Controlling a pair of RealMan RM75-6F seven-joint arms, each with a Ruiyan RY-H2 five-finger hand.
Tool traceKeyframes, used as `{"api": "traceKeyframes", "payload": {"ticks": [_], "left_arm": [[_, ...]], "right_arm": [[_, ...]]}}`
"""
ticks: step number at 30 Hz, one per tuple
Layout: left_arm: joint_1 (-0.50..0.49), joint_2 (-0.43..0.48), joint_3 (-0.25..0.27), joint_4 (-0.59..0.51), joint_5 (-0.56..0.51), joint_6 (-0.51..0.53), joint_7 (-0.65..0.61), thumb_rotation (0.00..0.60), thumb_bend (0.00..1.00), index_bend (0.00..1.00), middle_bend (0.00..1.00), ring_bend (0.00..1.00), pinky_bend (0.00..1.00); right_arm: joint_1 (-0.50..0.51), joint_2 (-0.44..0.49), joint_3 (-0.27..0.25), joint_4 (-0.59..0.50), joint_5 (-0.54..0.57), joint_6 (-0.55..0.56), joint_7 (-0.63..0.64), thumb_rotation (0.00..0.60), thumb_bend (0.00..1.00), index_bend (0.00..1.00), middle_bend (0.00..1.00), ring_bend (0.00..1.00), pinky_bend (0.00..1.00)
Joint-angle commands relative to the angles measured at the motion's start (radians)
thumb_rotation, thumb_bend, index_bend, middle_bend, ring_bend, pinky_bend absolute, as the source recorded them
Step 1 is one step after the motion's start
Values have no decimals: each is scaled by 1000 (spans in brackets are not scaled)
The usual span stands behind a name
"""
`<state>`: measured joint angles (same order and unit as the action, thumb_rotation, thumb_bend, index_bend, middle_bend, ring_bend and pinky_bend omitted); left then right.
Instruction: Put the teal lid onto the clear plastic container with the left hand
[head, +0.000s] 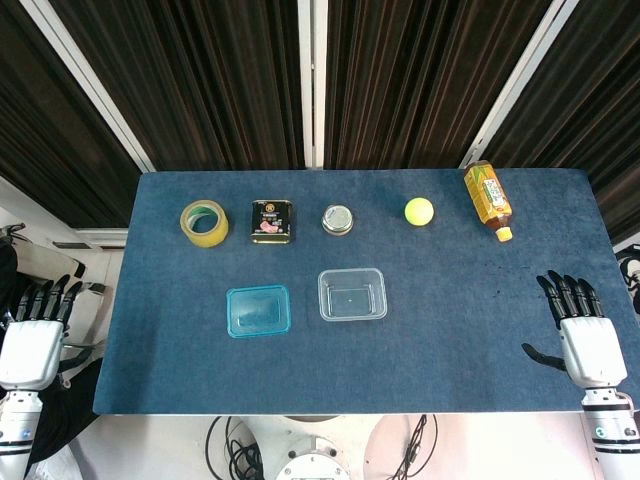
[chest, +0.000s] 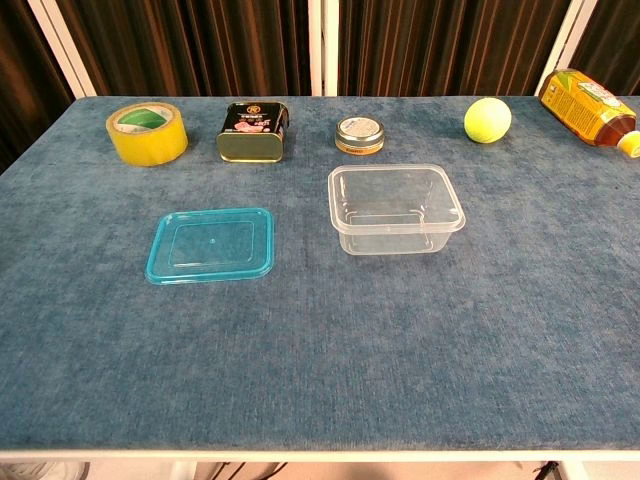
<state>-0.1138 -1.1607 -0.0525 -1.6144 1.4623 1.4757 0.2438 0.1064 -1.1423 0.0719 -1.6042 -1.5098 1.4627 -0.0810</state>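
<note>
— Both hands sit at the near edge of the tabletop (head: 180, 380), yes?

— Yes. Left hand (head: 32, 335) hangs off the left side, beyond the cloth, holding nothing, fingers straight and slightly apart. Right hand (head: 585, 335) rests over the near right corner, also released, fingers spread, thumb out to the side. Only the head view shows them.

— Where is the lid (head: 258, 311) from the left hand?

— To its right and a little farther out, well apart from it, lying flat on the blue cloth. The container (head: 352, 294) stands upright just beyond the lid on that same side, near it but not touching, nothing inside.

— And the far row?

— Farther from both hands. Tape (head: 204, 221) lies nearest the left hand's side, then a tin (head: 271, 221), a small round can (head: 338, 219), a ball (head: 419, 211), and a bottle (head: 488, 200) on its side, out ahead of the right hand.
</note>
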Motion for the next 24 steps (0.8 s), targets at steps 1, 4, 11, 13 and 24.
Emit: {"api": "traceKeyframes", "payload": {"ticks": [1, 4, 11, 13, 24], "left_arm": [[0, -2, 1, 1, 0, 0, -2, 600, 0, 76, 0, 0, 0], [1, -6, 2, 5, 4, 1, -6, 600, 0, 77, 0, 0, 0], [3, -9, 3, 6, 19, 16, -8, 600, 0, 77, 0, 0, 0], [1, -14, 3, 7, 21, 14, -11, 600, 0, 77, 0, 0, 0], [-9, -11, 7, -7, 49, 13, -4, 600, 0, 78, 0, 0, 0]], "right_arm": [[2, -3, -1, 1, 0, -4, 2, 600, 26, 0, 49, 0, 0], [7, -8, -6, 3, -5, -13, 6, 600, 26, 0, 49, 0, 0], [33, -24, -8, 4, -42, -27, 20, 600, 26, 0, 49, 0, 0], [63, -42, 1, 3, -65, -47, 18, 600, 26, 0, 48, 0, 0], [376, -164, 102, -73, -14, -426, -133, 600, 26, 0, 0, 0, 0]]}}
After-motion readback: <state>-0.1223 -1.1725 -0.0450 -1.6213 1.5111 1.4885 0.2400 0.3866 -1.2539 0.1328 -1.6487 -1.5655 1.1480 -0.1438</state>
